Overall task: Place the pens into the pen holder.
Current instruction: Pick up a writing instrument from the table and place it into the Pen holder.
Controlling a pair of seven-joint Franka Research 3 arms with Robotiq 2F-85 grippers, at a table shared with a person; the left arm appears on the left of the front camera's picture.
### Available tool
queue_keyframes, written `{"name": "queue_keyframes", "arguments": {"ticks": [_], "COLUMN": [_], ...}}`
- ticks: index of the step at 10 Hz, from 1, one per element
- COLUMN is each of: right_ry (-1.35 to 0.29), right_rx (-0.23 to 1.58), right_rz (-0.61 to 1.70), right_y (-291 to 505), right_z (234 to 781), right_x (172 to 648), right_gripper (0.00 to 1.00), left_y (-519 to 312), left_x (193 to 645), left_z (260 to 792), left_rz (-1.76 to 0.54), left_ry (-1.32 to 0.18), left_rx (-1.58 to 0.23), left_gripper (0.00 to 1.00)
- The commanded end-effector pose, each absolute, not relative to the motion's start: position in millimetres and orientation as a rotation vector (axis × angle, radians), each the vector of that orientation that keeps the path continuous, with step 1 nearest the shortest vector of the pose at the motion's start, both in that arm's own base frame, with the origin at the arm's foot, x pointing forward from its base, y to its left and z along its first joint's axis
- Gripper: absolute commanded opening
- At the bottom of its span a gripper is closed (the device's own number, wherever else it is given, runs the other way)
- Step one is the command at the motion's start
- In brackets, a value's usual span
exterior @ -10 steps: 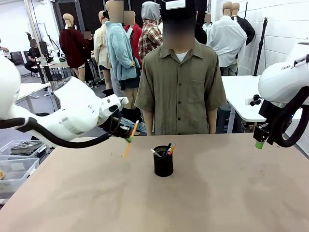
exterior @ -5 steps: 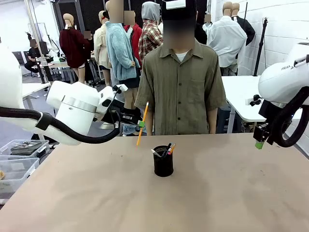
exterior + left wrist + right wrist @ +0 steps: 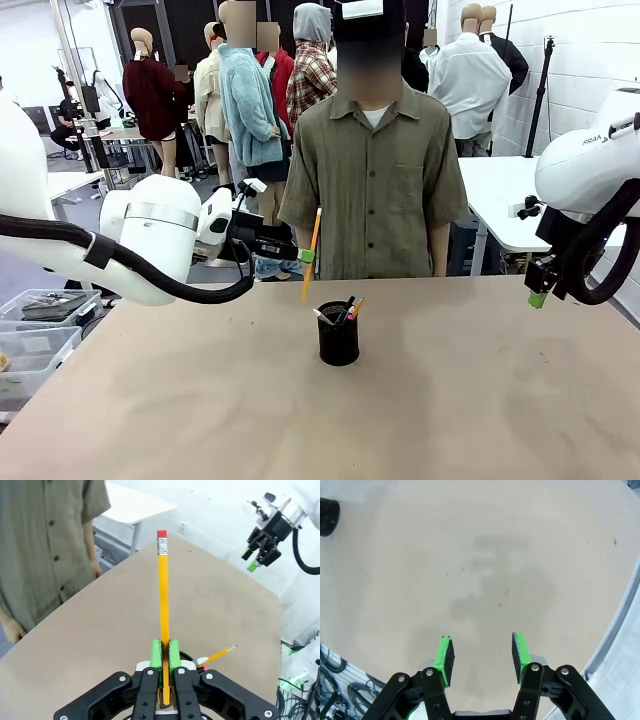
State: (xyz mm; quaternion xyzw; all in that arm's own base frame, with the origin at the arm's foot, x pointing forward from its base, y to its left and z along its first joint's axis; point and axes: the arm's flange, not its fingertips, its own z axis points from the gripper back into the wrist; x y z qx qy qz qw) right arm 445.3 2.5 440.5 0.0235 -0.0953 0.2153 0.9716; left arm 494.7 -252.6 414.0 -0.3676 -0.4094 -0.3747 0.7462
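1. The left gripper (image 3: 306, 256) is clenched on the pencil (image 3: 311, 254), held in the air above the table (image 3: 450, 400) on the person's (image 3: 372, 170) side of it.
2. In the left wrist view the two green pads (image 3: 156, 653) of the left gripper (image 3: 163, 654) press flat against the pencil (image 3: 162, 590) from either side, with no gap showing between pad and wood.
3. Most of the pencil runs out past the fingertips, ending in a metal band and a red eraser; a shorter stretch lies back between the fingers.
4. In the front view the pencil stands near upright, slightly tilted, its lower tip below the jaws and its upper end above them.
5. The holder (image 3: 338, 333) stands on the table below the left jaws and a little to their right, apart from the pencil's lower tip.
6. Several pens (image 3: 342, 311) stick out of the holder's rim, leaning in different directions.
7. In the left wrist view an orange pen tip (image 3: 218, 655) shows just beside the left fingers, near their base.
8. The right gripper (image 3: 540, 293) hangs at the table's right edge, well apart from the holder.
9. In the right wrist view the right gripper (image 3: 482, 654) has its jaws released, with only bare table seen between the pads (image 3: 445, 656).
10. There the holder (image 3: 329, 510) sits far off beyond the right jaws, at the upper left corner.
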Motion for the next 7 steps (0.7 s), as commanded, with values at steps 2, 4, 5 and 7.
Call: {"name": "queue_keyframes", "arguments": {"ticks": [2,4,5,7], "right_ry": [-0.197,-0.197,-0.197,-0.197], "right_rx": [0.015,0.015,0.015,0.015], "right_rz": [0.443,0.443,0.443,0.443], "right_y": [2,2,2,2], "right_z": [438,438,438,438], "right_x": [444,444,444,444], "right_gripper": [0.6,0.6,0.6,0.6], "left_y": [-263,-288,-296,-310], "left_x": [490,493,495,503], "left_z": [417,415,412,407], "left_rz": [-0.886,-0.95,-0.964,-0.966], "left_ry": [-0.942,-0.911,-0.901,-0.906], "left_rx": [-0.888,-0.899,-0.904,-0.879], "left_gripper": [0.0,0.0,0.0,0.0]}}
